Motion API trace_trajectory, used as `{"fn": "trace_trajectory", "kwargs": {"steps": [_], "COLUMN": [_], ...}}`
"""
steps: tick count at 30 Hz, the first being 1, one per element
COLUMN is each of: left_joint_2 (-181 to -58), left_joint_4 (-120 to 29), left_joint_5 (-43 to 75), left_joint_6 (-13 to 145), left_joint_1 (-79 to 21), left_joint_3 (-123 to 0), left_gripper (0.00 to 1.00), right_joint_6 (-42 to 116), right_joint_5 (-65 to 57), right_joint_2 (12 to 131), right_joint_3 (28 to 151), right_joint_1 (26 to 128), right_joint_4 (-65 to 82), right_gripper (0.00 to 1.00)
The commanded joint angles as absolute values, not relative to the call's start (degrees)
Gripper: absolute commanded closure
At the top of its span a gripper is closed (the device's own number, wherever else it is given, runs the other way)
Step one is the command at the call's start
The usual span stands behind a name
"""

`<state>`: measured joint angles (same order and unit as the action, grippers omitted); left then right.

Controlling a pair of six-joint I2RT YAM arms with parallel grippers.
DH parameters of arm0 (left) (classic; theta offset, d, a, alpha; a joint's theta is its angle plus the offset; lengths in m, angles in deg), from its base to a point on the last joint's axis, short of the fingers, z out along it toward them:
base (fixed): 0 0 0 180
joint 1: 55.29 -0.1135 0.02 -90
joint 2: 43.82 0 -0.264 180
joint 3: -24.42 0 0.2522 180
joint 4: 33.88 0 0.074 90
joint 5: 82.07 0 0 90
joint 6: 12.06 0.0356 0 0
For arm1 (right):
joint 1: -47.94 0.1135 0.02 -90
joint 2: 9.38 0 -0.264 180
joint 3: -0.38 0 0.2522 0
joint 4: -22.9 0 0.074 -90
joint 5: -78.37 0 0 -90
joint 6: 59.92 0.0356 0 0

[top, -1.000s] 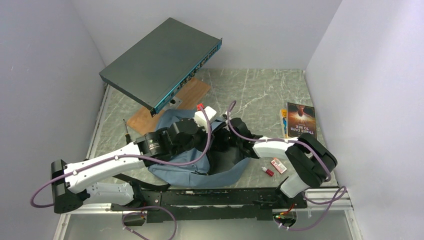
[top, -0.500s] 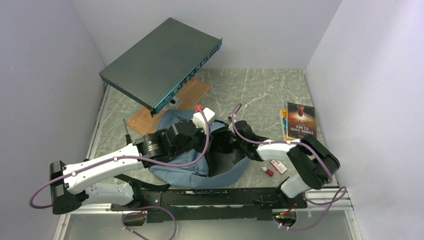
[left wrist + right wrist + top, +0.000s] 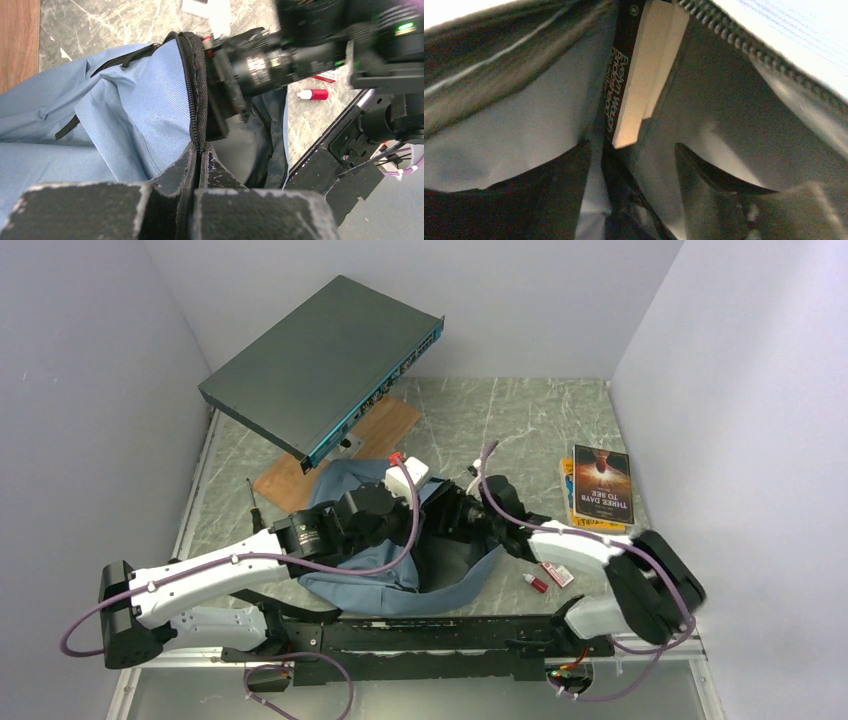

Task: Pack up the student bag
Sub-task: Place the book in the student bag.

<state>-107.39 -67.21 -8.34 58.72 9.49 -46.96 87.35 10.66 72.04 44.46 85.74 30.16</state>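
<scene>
The blue-grey student bag (image 3: 345, 588) lies between my two arms with its mouth held up. My left gripper (image 3: 201, 150) is shut on the bag's black zipper edge (image 3: 198, 100) and keeps that mouth lifted. The right arm (image 3: 280, 60) reaches into the opening. Inside the bag, my right gripper (image 3: 631, 170) is open. A paperback book (image 3: 644, 75) with a dark spine and cream pages stands on end just ahead of the spread fingers (image 3: 551, 192), touching neither. In the top view the right fingertips are hidden in the bag.
A flat dark grey metal box (image 3: 320, 365) rests tilted over a wooden board (image 3: 385, 430) at the back left. Another book (image 3: 602, 480) lies at the right, with a small red-capped bottle (image 3: 537, 583) and a small red-and-white pack (image 3: 557, 572) nearer. Walls close in on both sides.
The right arm has drawn back a little to the right, still in the bag's mouth, and its jaws have spread apart, letting go of the book. My left arm has held still on the zipper edge.
</scene>
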Motion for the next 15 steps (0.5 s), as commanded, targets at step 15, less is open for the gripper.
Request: {"fn": "trace_trajectory", "kwargs": {"steps": [15], "left_joint_2": [-111.1], "left_joint_4": [-62.9], "left_joint_5": [-4.6], "left_joint_6": [60.9], "left_joint_1": [9.3], "left_joint_3": [-45.9], "left_gripper": [1.0], "right_joint_6": [71.2], "right_joint_5": [-17.5], "right_joint_2": [34.9], "right_joint_3": [58.3], "right_joint_1": [68.8], "right_joint_4": [-38.5], "right_gripper": [0.13]}}
